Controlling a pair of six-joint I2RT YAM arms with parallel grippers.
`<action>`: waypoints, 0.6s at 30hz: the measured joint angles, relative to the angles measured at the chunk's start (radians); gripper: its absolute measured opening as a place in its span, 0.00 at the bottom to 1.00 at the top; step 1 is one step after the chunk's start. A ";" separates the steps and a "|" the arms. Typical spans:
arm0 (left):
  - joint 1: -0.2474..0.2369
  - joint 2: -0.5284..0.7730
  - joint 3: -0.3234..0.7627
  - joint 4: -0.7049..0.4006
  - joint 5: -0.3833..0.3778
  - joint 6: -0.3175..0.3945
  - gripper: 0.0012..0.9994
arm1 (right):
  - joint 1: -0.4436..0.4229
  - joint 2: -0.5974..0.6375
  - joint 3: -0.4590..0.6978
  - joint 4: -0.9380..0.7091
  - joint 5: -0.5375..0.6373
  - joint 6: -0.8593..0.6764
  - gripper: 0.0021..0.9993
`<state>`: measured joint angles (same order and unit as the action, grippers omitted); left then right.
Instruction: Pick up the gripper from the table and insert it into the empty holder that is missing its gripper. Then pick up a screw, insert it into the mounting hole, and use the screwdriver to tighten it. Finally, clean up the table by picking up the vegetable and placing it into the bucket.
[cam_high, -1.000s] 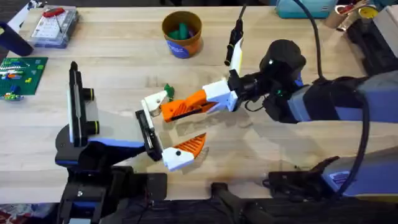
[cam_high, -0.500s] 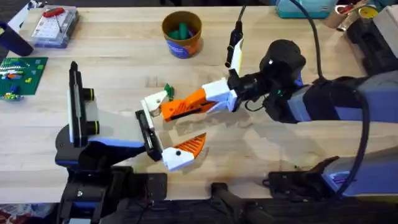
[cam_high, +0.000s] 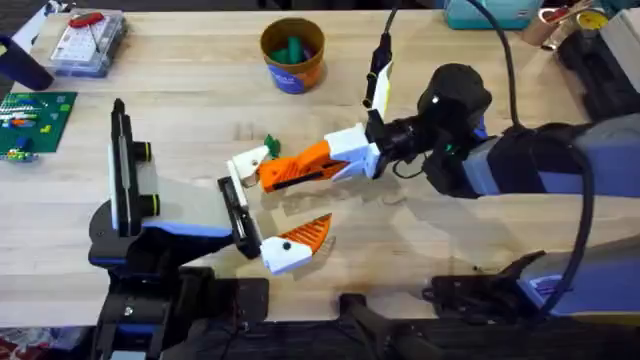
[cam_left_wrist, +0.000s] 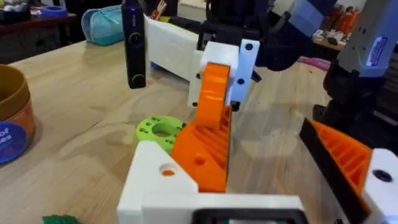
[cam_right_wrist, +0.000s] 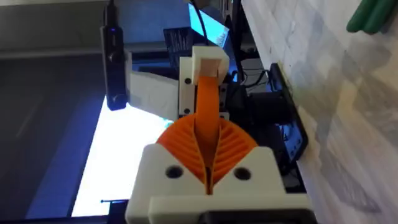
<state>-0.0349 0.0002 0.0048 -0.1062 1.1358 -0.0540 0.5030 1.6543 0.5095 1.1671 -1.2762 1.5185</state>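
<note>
My right gripper (cam_high: 366, 152) is shut on the orange ribbed gripper (cam_high: 300, 167), held level above the table (cam_high: 450, 230). The gripper's far end meets the cream-white holder (cam_high: 249, 160) at one end of my left arm's black jaw bar (cam_high: 237, 212); I cannot tell if it is seated. In the left wrist view the gripper (cam_left_wrist: 208, 134) runs up from the holder (cam_left_wrist: 158, 180). The twin orange finger (cam_high: 298, 240) sits at the bar's other end, so my left gripper (cam_high: 275, 205) stands open. A small green vegetable (cam_high: 270, 145) lies behind the holder. The orange-brown bucket (cam_high: 293, 68) stands at the back. Screws are too small to make out.
A black and white stick-shaped camera (cam_high: 377, 78) with a cable is fixed to my right wrist. A clear box (cam_high: 85, 42) with a red-handled tool on it and a green circuit board (cam_high: 35, 118) sit at the far left. Clutter lines the back right edge.
</note>
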 joint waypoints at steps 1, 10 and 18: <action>0.000 0.000 0.000 0.000 0.000 0.000 0.99 | 0.000 0.000 0.000 0.000 0.000 0.000 0.01; 0.000 0.000 0.000 0.000 0.000 0.000 0.99 | 0.004 0.000 0.000 0.000 0.021 0.000 0.01; 0.000 0.000 0.000 0.001 -0.007 0.000 0.99 | 0.034 0.000 0.000 0.000 0.067 0.000 0.01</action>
<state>-0.0345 0.0002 0.0048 -0.1055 1.1286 -0.0543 0.5365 1.6543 0.5095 1.1667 -1.2090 1.5188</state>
